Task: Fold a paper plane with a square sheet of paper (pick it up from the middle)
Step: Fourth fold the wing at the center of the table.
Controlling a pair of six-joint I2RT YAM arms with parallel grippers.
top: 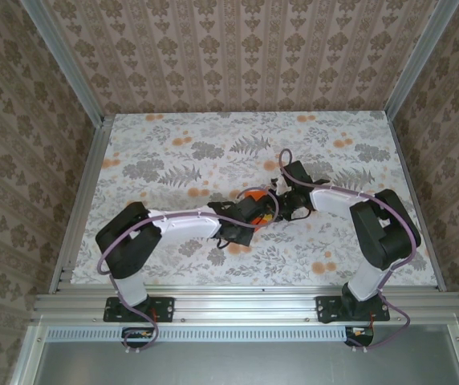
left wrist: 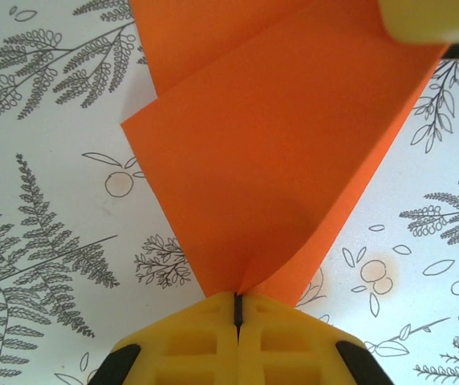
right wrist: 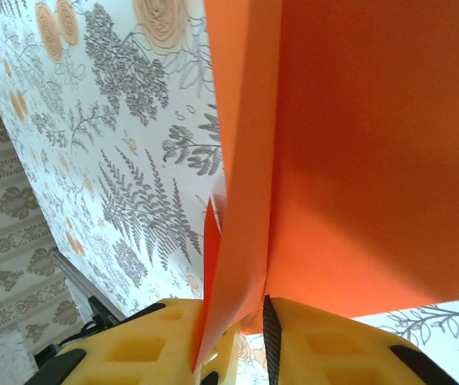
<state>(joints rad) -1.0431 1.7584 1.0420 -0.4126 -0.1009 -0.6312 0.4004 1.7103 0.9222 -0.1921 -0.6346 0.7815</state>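
The square sheet of paper (left wrist: 270, 160), partly folded, is held over the middle of the floral table (top: 173, 152). My left gripper (left wrist: 237, 309) is clamped on its creased tip. It also runs between the jaws of my right gripper (right wrist: 241, 337), though I cannot tell whether they grip. Thin, light and floppy, it looks best pinched at the crease. Patterned walls (top: 237, 56) enclose the table.

1. In the top view you see bright, even, diffuse light; the arms cast only faint, soft shadows on the table (top: 173, 160).
2. In the left wrist view the square sheet of paper (left wrist: 278, 160) darkens gently near its crease; the yellow patch (left wrist: 434, 16) at upper right is defocused.
3. In the right wrist view the near paper edges look soft.
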